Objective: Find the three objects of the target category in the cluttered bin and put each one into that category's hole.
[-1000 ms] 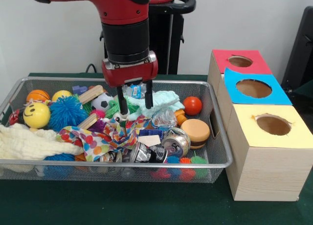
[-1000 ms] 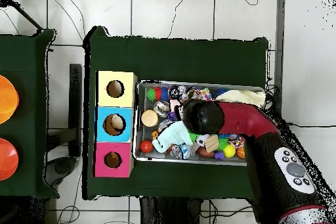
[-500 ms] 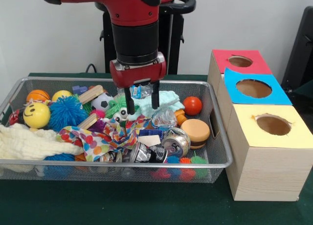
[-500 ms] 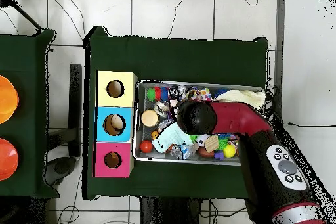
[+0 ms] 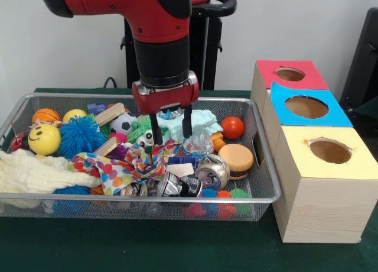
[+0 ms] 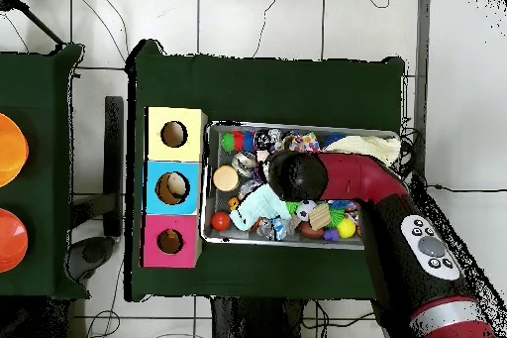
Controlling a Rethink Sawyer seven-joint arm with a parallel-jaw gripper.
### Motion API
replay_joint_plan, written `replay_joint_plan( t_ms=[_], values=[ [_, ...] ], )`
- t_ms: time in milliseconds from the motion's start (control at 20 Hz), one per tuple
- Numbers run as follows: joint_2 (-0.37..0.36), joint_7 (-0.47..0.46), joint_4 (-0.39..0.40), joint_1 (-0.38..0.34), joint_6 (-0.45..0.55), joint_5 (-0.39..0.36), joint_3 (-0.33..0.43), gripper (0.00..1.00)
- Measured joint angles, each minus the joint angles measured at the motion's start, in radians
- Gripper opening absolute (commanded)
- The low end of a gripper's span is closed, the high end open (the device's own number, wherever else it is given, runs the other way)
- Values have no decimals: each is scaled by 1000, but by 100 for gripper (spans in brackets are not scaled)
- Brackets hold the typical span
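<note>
Pincer (image 5: 171, 129) hangs inside the wire bin (image 5: 269, 189), its two black fingers spread apart with nothing between them. Tips sit just above the clutter, over the edge of a mint-green cloth (image 5: 198, 122) and beside a small soccer-patterned ball (image 5: 123, 123) on the picture-left of the pincer in the front view. Directly below the tips: a multicoloured polka-dot fabric (image 5: 127, 163), bunched and spread across the middle of the bin.

Picture-left of the pincer, front view: blue spiky ball (image 5: 81, 135), yellow smiley ball (image 5: 44, 139), an orange basketball-patterned ball (image 5: 45, 115) at the far corner, and a cream knitted cloth (image 5: 32, 172) draped at the near corner. A wooden block (image 5: 110, 113) lies tilted between the blue spiky ball and the soccer ball.

Picture-right of the pincer: red ball (image 5: 233, 127), and nearer the camera a tan round toy burger (image 5: 235, 156). Crushed metallic cans (image 5: 211, 170) lie below and right of the tips, near the bin's front wall.

Beyond the bin's right wall, well apart from the pincer, three wooden boxes stand in a row on the green surface (image 5: 177, 248): red-topped box (image 5: 288, 75), blue-topped box (image 5: 307, 107), yellow-topped box (image 5: 326, 165), each with a round hole in the top.

Overhead view: the arm covers the middle of the bin (image 6: 302, 183); the pincer itself is hidden under it. Which items belong to the target category cannot be told.
</note>
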Motion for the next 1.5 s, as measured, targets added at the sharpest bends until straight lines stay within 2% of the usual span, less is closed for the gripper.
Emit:
replay_joint_plan(
  t_ms=[400, 750, 1050, 1500],
  values=[
    [54, 0, -36, -3, 0, 0, 0, 100],
    [67, 0, -50, -14, 0, 0, 0, 100],
    [47, 0, -45, -40, 0, 0, 5, 100],
    [-27, 0, -18, -80, 0, 0, 9, 100]
  ],
)
